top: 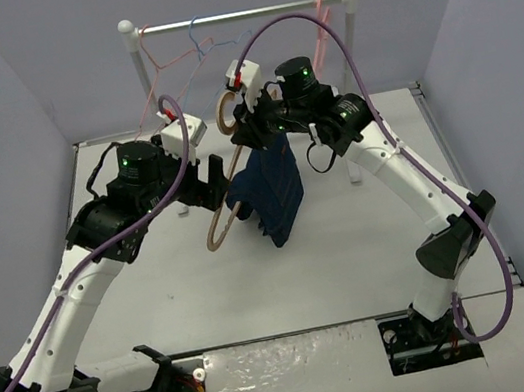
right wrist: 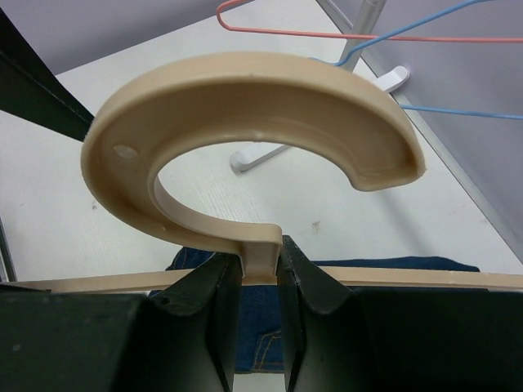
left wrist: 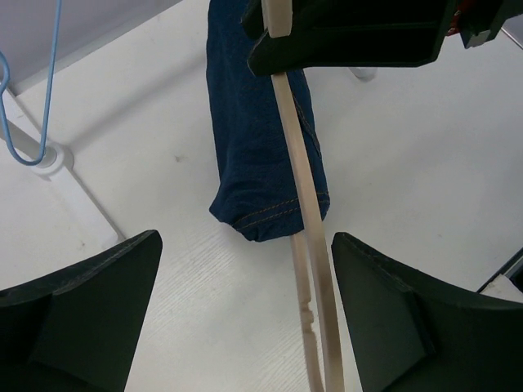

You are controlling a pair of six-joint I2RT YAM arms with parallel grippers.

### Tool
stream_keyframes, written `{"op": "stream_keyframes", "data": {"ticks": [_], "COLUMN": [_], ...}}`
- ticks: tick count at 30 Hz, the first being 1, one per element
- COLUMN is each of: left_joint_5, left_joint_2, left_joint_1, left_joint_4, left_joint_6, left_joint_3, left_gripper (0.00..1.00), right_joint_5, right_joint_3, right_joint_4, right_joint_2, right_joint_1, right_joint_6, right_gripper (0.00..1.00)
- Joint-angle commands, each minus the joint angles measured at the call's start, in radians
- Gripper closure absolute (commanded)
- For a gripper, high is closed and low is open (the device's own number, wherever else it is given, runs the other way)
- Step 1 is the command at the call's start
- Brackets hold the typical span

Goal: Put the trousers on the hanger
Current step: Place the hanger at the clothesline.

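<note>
The tan hanger (top: 219, 226) hangs tilted above the table, its hook (right wrist: 245, 106) uppermost. My right gripper (right wrist: 261, 260) is shut on the hanger's neck just below the hook; in the top view the gripper (top: 249, 122) is at centre back. The dark navy trousers (top: 273, 189) are draped over the hanger and hang down; they also show in the left wrist view (left wrist: 257, 139). My left gripper (left wrist: 245, 245) is open. The hanger's thin bar (left wrist: 306, 212) runs between its fingers (left wrist: 409, 310), close to the right one, not clamped. In the top view the left gripper (top: 223, 185) sits beside the trousers' left edge.
A white rail rack (top: 240, 15) stands at the back with thin pink hangers (top: 173, 64) and a light-blue hanger (top: 204, 39). Its foot (left wrist: 49, 155) is left of my left gripper, and the blue hanger is behind that gripper. Grey walls enclose the table on three sides.
</note>
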Motion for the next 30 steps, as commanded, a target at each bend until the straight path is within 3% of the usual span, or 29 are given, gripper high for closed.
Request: {"op": "stream_keyframes", "data": {"ticks": [1, 9, 13, 21, 25, 30], "left_joint_5": [-0.034, 0.019, 0.021, 0.054, 0.03, -0.007], "left_joint_2": [0.054, 0.054, 0.07, 0.091, 0.093, 0.081], "left_joint_1": [-0.021, -0.051, -0.052, -0.054, -0.052, -0.054], "left_joint_4": [0.106, 0.188, 0.208, 0.251, 0.264, 0.291], "left_joint_6": [0.011, -0.033, -0.035, -0.031, -0.019, -0.016], "left_joint_3": [0.036, -0.002, -0.042, -0.053, -0.046, -0.022], "left_gripper": [0.19, 0.23, 0.31, 0.64, 1.0, 1.0], "right_joint_5": [-0.041, -0.046, -0.038, -0.035, -0.036, 0.001], "right_joint_3": [0.078, 0.082, 0.086, 0.098, 0.094, 0.063], "right_joint_4": [0.128, 0.128, 0.128, 0.128, 0.131, 0.133], "right_joint_2": [-0.027, -0.028, -0.024, -0.02, -0.019, -0.052], "right_joint_1": [-0.006, -0.016, -0.014, -0.023, -0.025, -0.025], "right_joint_6": [0.007, 0.006, 0.006, 0.02, 0.023, 0.023], "right_gripper": [1.0, 1.0, 1.0, 1.0, 1.0, 0.97]}}
